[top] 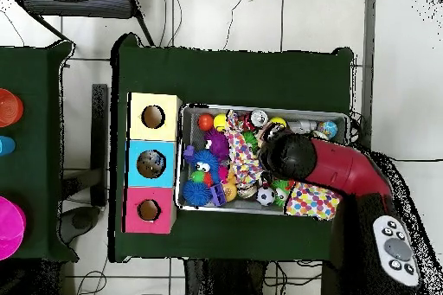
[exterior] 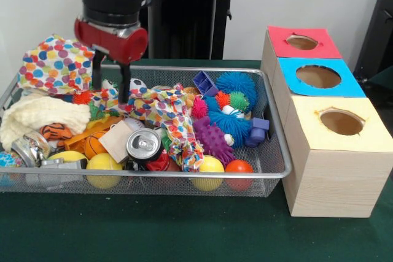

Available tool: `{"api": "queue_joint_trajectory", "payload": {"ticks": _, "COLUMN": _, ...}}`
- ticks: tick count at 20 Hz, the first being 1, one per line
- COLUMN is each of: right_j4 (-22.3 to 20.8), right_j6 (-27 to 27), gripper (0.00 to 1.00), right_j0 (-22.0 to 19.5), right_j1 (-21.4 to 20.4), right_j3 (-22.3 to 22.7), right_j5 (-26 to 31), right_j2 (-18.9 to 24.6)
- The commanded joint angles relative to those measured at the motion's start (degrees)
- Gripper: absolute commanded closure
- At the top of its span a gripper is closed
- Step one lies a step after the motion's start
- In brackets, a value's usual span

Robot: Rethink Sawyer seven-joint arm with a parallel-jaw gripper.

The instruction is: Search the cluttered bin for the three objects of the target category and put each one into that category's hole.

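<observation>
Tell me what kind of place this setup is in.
Probably a robotics lab or test room. A robot arm reaches over a green-covered table into a wire basket crammed with toys, beside three wooden boxes with holes in coloured tops. Cables run across the tiled floor.

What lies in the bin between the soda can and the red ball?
In the front view, between the can and red ball lie a strip of polka-dot cloth and a yellow ball.
</observation>
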Motion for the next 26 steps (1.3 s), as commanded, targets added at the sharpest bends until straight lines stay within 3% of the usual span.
{"api": "queue_joint_trajectory", "payload": {"ticks": 1, "right_j4": -6.44, "right_j6": -14.40, "gripper": 0.00, "right_j0": -3.81, "right_j1": 7.98, "right_j3": -5.76, "right_j5": -1.07, "right_j2": 11.09}}
{"api": "queue_joint_trajectory", "payload": {"ticks": 5, "right_j4": -10.66, "right_j6": -13.29, "gripper": 0.00, "right_j0": -3.47, "right_j1": 7.41, "right_j3": -7.62, "right_j5": -2.24, "right_j2": 10.69}}
{"api": "queue_joint_trajectory", "payload": {"ticks": 12, "right_j4": -14.69, "right_j6": -15.46, "gripper": 0.00, "right_j0": -4.64, "right_j1": 4.56, "right_j3": -12.43, "right_j5": 3.91, "right_j2": 11.46}}
{"api": "queue_joint_trajectory", "payload": {"ticks": 20, "right_j4": -16.60, "right_j6": -15.95, "gripper": 0.00, "right_j0": -3.83, "right_j1": 1.58, "right_j3": -14.26, "right_j5": 10.25, "right_j2": 10.53}}
{"api": "queue_joint_trajectory", "payload": {"ticks": 26, "right_j4": -18.38, "right_j6": -17.01, "gripper": 0.00, "right_j0": -3.99, "right_j1": 6.23, "right_j3": -17.12, "right_j5": 14.50, "right_j2": 10.65}}
